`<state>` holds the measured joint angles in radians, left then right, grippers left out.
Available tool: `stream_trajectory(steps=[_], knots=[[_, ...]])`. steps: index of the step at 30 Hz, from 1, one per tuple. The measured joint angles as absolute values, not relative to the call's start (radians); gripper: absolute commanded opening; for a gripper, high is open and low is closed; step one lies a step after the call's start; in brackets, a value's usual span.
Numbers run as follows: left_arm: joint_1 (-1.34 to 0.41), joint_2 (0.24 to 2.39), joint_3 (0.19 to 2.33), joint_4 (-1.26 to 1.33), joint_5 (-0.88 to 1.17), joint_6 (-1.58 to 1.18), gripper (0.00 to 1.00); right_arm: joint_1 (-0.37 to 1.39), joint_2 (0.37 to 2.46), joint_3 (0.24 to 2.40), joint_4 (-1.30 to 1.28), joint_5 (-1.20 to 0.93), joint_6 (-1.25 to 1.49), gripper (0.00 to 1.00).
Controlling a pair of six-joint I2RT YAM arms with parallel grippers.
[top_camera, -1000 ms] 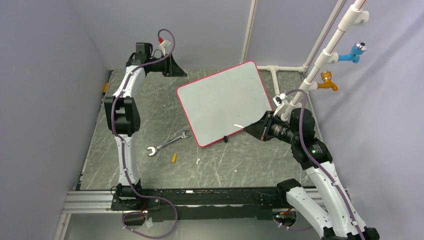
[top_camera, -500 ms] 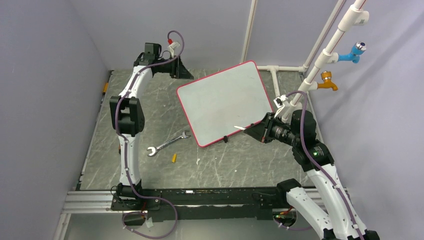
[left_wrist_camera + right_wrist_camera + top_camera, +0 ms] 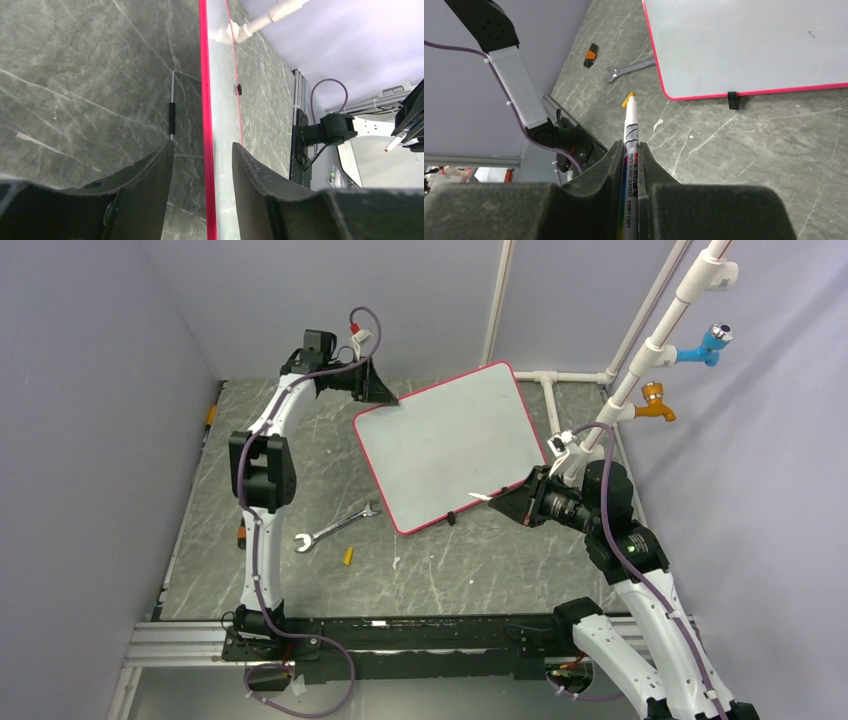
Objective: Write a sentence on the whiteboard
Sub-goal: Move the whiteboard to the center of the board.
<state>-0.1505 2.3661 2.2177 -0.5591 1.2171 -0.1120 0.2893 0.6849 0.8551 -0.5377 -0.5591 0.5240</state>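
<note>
Whiteboard (image 3: 445, 445) stands propped up skewed on the bench (image 3: 300, 460), and we see left gripper (image 3: 202, 150) part-open astride its far-left rim with gaps both sides, right gripper (image 3: 497, 502) clamped on marker (image 3: 630, 125) at its near edge.

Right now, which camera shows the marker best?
The right wrist view: the marker runs up the middle, clamped between the fingers, label and orange tip clear. The top view shows a thin white sliver; the left wrist view, only its tip far off.
</note>
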Motion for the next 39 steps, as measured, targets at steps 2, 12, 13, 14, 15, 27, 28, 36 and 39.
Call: stream_trajectory(steps=[2, 12, 13, 14, 15, 27, 28, 36, 39], knots=[[-0.165, 2.383, 2.226, -0.562, 1.218, -0.112, 0.46, 0.289, 0.685, 0.855, -0.538, -0.559, 0.524, 0.0], [-0.205, 2.42, 2.268, -0.638, 1.26, -0.137, 0.0, 0.289, 0.672, 0.855, -0.539, -0.559, 0.523, 0.0], [-0.205, 2.42, 2.273, -0.646, 1.261, -0.135, 0.0, 0.289, 0.672, 0.855, -0.539, -0.559, 0.523, 0.0], [-0.206, 2.42, 2.276, -0.654, 1.257, -0.134, 0.0, 0.289, 0.672, 0.855, -0.54, -0.559, 0.524, 0.0], [-0.206, 2.42, 2.278, -0.664, 1.251, -0.132, 0.0, 0.289, 0.672, 0.854, -0.539, -0.559, 0.524, 0.0], [-0.236, 2.387, 2.291, -0.844, 1.2, 0.005, 0.0, 0.289, 0.672, 0.844, -0.54, -0.561, 0.524, 0.0], [-0.247, 2.383, 2.291, -0.858, 1.197, 0.015, 0.0, 0.289, 0.672, 0.842, -0.54, -0.561, 0.524, 0.0], [-0.347, 2.355, 2.307, -0.935, 1.163, 0.071, 0.0, 0.289, 0.662, 0.841, -0.54, -0.563, 0.524, 0.0], [-0.363, 2.324, 2.298, -0.941, 1.129, 0.073, 0.05, 0.289, 0.657, 0.841, -0.54, -0.563, 0.524, 0.0]])
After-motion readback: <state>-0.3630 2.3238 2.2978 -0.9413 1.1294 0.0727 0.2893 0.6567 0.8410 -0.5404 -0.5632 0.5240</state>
